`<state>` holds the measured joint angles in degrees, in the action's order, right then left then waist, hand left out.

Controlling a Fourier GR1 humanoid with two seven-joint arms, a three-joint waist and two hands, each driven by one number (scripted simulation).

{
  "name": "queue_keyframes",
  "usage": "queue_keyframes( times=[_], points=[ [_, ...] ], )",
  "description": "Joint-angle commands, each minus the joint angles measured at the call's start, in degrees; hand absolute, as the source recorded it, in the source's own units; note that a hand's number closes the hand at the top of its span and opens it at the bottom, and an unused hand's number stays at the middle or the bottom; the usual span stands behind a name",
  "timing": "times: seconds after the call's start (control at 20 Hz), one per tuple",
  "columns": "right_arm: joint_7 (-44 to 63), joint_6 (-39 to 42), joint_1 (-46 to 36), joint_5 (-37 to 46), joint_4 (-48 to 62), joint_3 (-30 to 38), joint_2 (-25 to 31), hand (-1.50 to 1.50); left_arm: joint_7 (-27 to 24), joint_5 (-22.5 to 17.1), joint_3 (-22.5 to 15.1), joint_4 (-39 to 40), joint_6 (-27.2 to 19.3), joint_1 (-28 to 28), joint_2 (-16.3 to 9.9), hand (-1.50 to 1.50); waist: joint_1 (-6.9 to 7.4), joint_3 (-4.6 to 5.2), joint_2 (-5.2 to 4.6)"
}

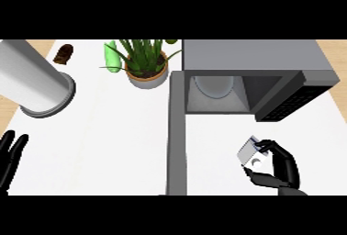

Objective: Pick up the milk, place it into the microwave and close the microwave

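At the far left edge I see my left hand (11, 156) resting, fingers straight and up, holding nothing. Next along the counter (108, 151) stands a big grey cylinder (35, 80), tilted in this view, then a small brown thing (63, 54), a green bottle-like object (112, 57) and a potted plant (146, 62); none of these concern me. The microwave (251, 57) sits toward the right with its door (177, 133) swung wide open toward me, and I can see a pale turntable (215, 86) inside the cavity. In front of it and to the right, my right hand (278, 167) has its fingers and thumb curled round the milk (249, 153), a small pale carton that appears lifted off the counter and held roughly upright. I judge it light and fairly stiff, but with smooth flat sides that could slip or twist within the fingers, and a carton wall may dent if squeezed. The best hold, I think, is across the two broad opposite faces near the middle, which is roughly where I seem to have it. I would keep it upright while setting it on the turntable.
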<state>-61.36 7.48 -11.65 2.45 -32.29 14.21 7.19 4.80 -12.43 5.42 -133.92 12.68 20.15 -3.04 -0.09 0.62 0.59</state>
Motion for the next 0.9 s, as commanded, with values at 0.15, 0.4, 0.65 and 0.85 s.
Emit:
queue_keyframes(
  times=[0.15,0.4,0.65,0.85],
  points=[
    [2.97,-0.44,8.7,1.37,-17.57,-7.43,-6.75,1.5,1.01,0.65,-0.75,-1.25,-0.44,0.82,1.5,-1.5,-0.23,-0.54,-0.32],
    [9.91,-8.53,13.06,-4.04,-29.57,-15.86,-7.11,1.5,0.59,-0.67,1.91,2.76,1.04,-0.87,0.73,-1.5,-0.03,-0.58,-0.46],
    [17.67,-18.51,10.76,-3.5,-35.69,-23.76,-7.17,1.5,0.64,-4.26,6.65,4.05,2.34,-2.37,-1.35,-1.5,0.31,-0.6,-0.51],
    [26.85,-25.74,3.96,0.01,-37.3,-27.51,-7.18,1.5,1.79,-3.82,6.12,2.24,2.07,-1.82,-0.99,-1.5,0.5,-0.6,-0.51]
  ],
)
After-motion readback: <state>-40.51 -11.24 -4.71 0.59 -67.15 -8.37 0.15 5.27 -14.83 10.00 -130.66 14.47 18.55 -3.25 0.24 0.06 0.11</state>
